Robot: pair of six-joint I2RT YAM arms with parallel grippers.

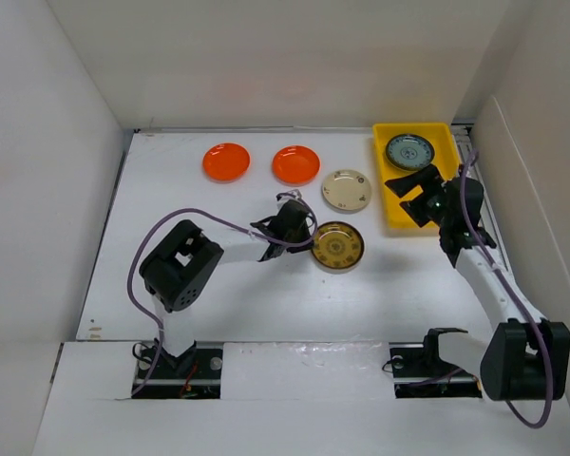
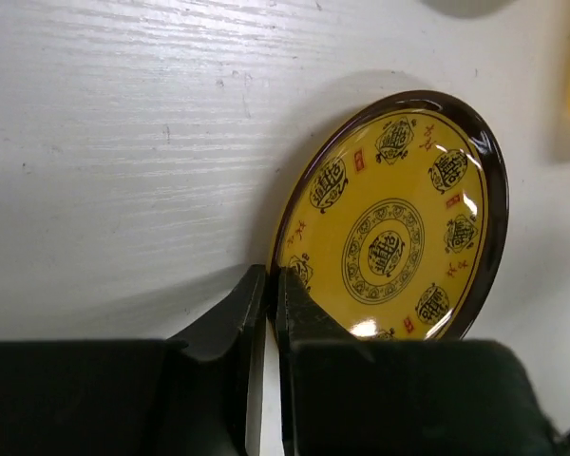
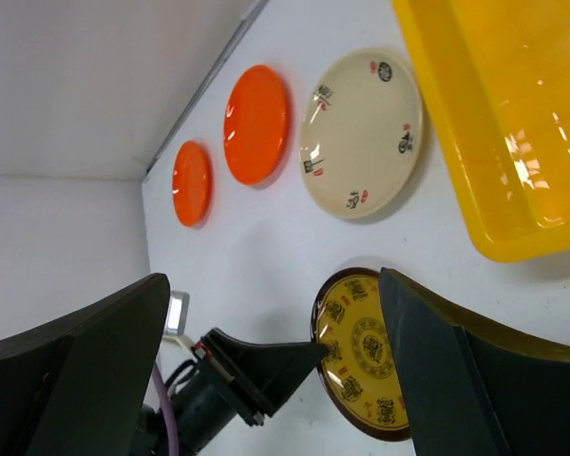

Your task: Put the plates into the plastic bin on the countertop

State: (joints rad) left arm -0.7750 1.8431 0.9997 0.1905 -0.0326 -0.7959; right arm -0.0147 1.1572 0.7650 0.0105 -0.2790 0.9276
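From above, the white bench (image 1: 171, 285) carries a yellow bin (image 1: 391, 211) at its far right, with a teal-patterned plate (image 1: 409, 151) lying flat in the bin's far half. Two orange plates (image 1: 226, 161) (image 1: 295, 164) sit side by side near the back wall, well apart from the bin. A cream plate (image 1: 347, 190) lies just left of the bin. A brown-gold plate (image 1: 338, 246) rests nearer the arms, in front of the cream one. The left hand (image 1: 309, 236) reaches in low from the left with its tips at that plate's left rim. The right hand (image 1: 413, 180) hangs over the bin's near half. In the left wrist view, the fingers (image 2: 252, 294) are pressed almost together, with only a thin slit between them and the brown-gold plate's rim pinched in it. Their tips touch the brown-gold plate's edge. In the right wrist view, the right hand's fingers (image 3: 104, 351) are spread wide with nothing between them. Below lie the bin's near corner, the cream plate, both orange plates and the brown-gold plate with the left hand beside it.
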